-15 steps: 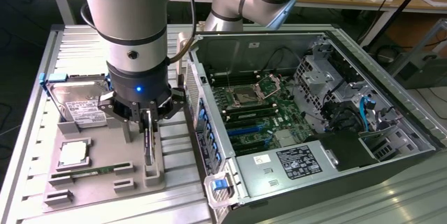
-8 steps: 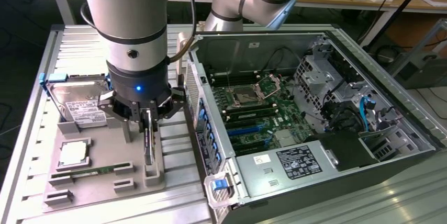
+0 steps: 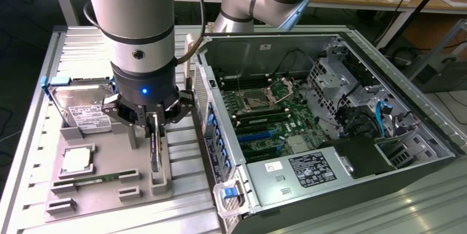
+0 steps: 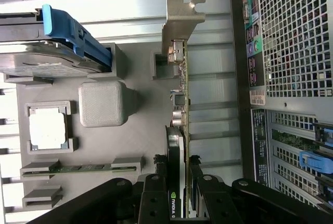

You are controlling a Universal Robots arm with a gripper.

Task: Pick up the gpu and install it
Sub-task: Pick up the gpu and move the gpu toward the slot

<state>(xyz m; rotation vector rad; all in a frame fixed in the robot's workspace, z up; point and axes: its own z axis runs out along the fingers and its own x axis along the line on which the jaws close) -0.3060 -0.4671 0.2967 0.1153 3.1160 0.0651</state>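
The gpu [image 3: 155, 156] is being kept on edge above the slotted posts of the tray [image 3: 102, 190], beside the open case [image 3: 379, 108], by the gripper [image 3: 155, 130]. The fingers [image 4: 158, 187] are being clamped on the card from either side. Its lower edge is being held clear of the posts; it is lifted, not seated.

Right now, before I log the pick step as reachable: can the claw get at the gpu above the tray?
Probably yes: the claw sits over the gpu, which hangs on edge above the gray tray, with its fingers pressed to both faces and nothing in between.
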